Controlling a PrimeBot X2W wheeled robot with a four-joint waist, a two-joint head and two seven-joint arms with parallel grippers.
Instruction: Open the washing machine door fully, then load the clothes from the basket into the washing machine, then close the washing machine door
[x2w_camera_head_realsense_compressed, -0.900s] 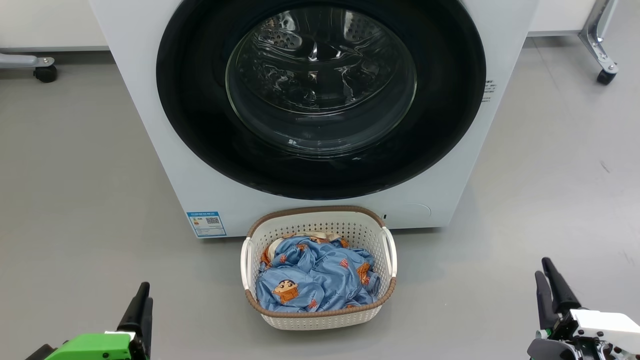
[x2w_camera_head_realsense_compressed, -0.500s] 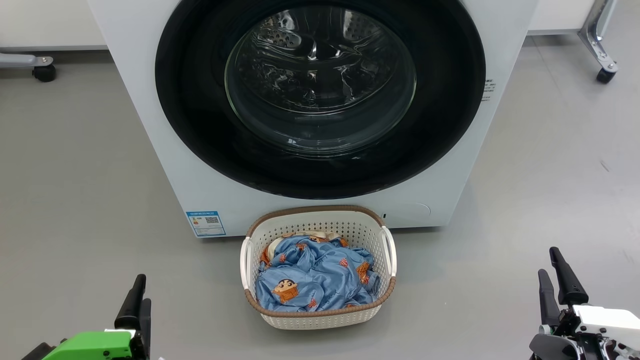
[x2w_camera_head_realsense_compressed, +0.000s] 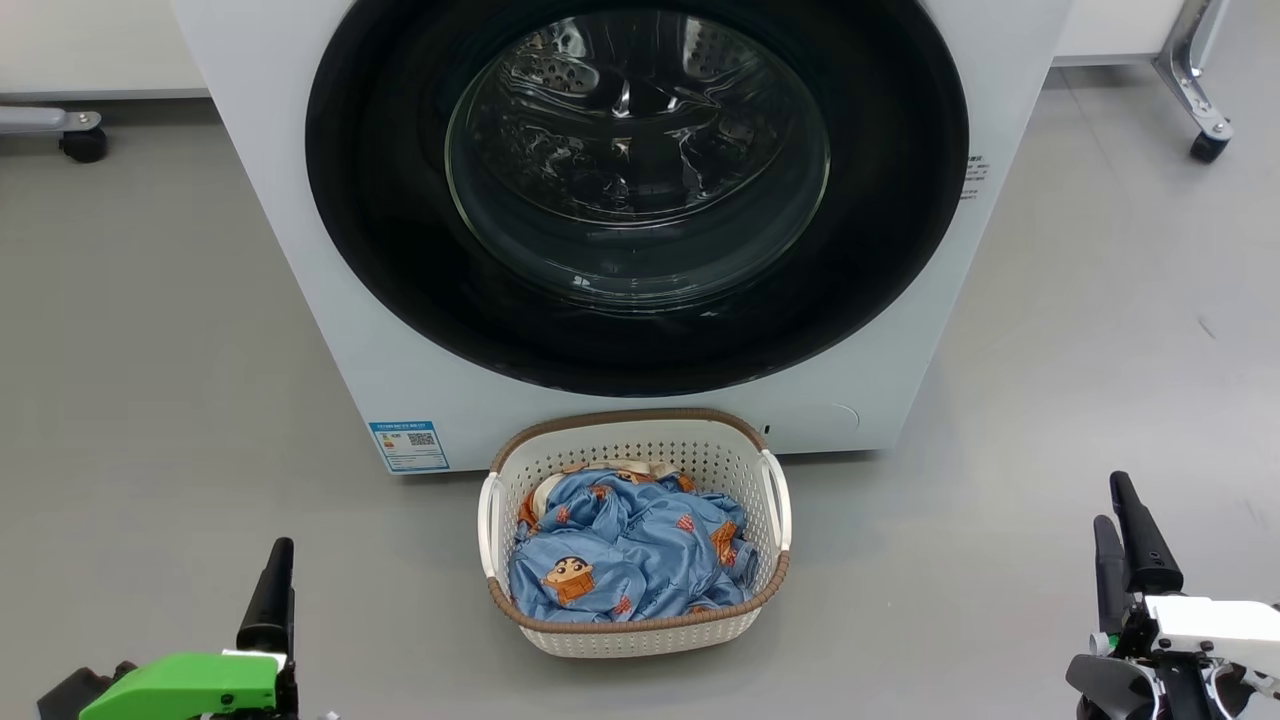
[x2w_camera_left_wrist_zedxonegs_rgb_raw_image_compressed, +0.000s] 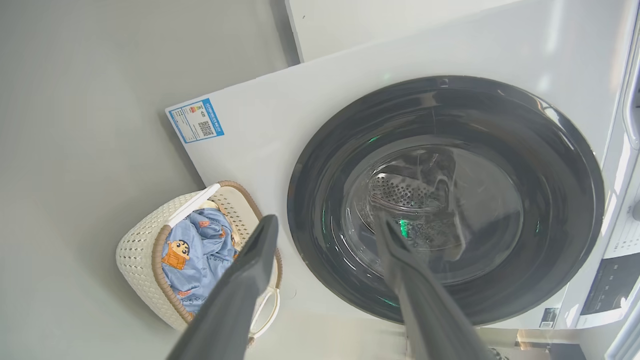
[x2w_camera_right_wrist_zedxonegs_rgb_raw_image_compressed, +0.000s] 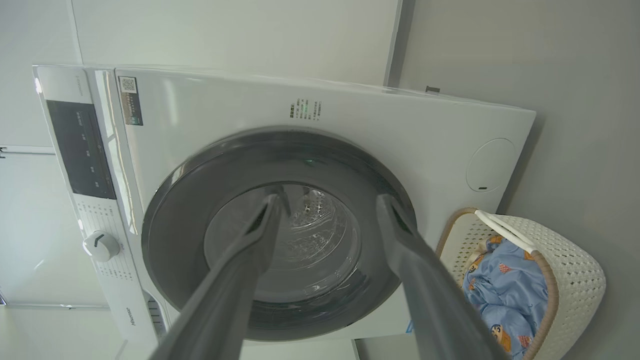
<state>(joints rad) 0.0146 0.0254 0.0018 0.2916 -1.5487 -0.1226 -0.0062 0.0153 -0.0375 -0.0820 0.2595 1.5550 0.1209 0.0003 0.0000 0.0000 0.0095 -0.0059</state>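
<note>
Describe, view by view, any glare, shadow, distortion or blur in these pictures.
Head view: bright streaky reflections on the washing machine door glass, soft shadow beside the basket. Left wrist view: the wide-angle lens bows the washing machine edges; the left gripper, close up, looks soft. Right wrist view: light streaks beside the control panel; the right gripper looks soft.

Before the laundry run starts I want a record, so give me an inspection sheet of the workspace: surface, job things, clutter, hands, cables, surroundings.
Surface: smooth grey floor.
Job's things: washing machine door shut on the white washing machine; basket on the floor in front of it, holding the clothes.
Clutter: nothing seen.
Hands: left hand and right hand both open, low on either side of the basket, holding nothing.
Cables: nothing seen on the floor.
Surroundings: castor wheels at far left and far right.
</note>
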